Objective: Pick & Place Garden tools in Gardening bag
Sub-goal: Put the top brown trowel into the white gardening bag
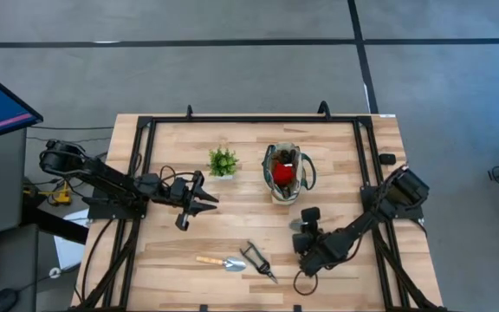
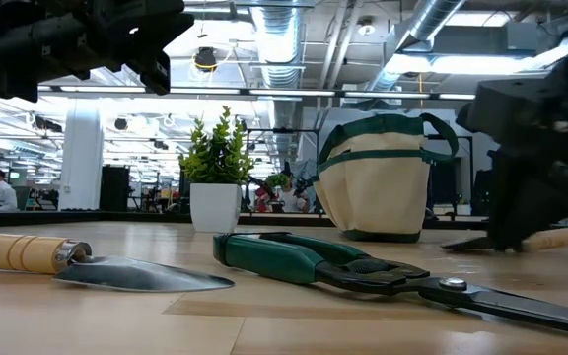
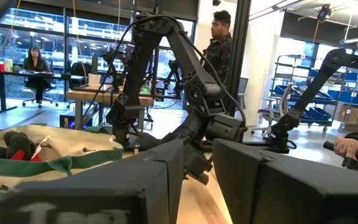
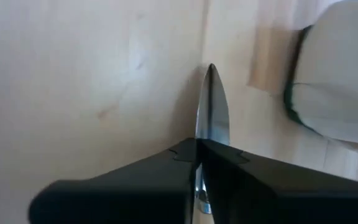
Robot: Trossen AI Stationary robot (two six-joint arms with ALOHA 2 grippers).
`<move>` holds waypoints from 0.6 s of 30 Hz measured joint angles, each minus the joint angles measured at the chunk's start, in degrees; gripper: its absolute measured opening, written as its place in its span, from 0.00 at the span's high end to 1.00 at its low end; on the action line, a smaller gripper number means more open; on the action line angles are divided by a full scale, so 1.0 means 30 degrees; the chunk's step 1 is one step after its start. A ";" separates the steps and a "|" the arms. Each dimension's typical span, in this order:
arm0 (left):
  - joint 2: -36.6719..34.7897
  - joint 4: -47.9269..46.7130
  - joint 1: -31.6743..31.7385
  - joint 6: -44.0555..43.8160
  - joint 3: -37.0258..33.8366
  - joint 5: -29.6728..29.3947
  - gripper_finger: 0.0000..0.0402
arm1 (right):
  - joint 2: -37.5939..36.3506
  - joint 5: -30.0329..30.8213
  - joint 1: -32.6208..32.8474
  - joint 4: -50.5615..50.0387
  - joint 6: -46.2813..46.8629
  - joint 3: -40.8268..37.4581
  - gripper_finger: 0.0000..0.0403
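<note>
On the table (image 1: 336, 147): two trowels (image 1: 222, 262), one shears (image 1: 256, 260).

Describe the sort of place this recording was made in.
Probably an open robotics lab or workshop: exposed ceiling ducts overhead, a person at a desk among other workbenches, and another robot arm beyond the table.

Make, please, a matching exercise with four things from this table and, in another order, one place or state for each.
Things:
1. wooden-handled trowel
2. potted plant
3. gardening bag
4. right gripper

Places or states:
A. holds a red-and-black piece inside
B. shut on a silver trowel blade
C. lies beside the green-handled shears, near the table's front edge
D. stands left of the bag

Pairs: 1-C, 2-D, 3-A, 4-B
</note>
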 joint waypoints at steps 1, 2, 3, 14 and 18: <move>0.0000 0.0000 0.0000 -0.0002 0.0000 0.0000 0.81 | -0.0007 0.0088 -0.0072 -0.0019 0.0000 0.0001 0.98; 0.0000 0.0000 0.0000 -0.0002 0.0000 0.0000 0.81 | -0.0003 0.0112 -0.0122 -0.0021 0.0007 0.0001 0.98; 0.0000 0.0000 0.0000 -0.0002 0.0000 0.0000 0.81 | 0.0000 0.0119 -0.0184 -0.0021 0.0104 0.0001 0.98; 0.0000 0.0007 0.0000 -0.0002 0.0000 0.0000 0.81 | -0.0544 -0.0167 -0.0312 -0.0648 0.0211 0.0218 1.00; 0.0000 0.0007 0.0000 -0.0002 0.0000 0.0000 0.81 | -0.1406 -0.0550 -0.0283 -0.1251 0.0659 0.0597 1.00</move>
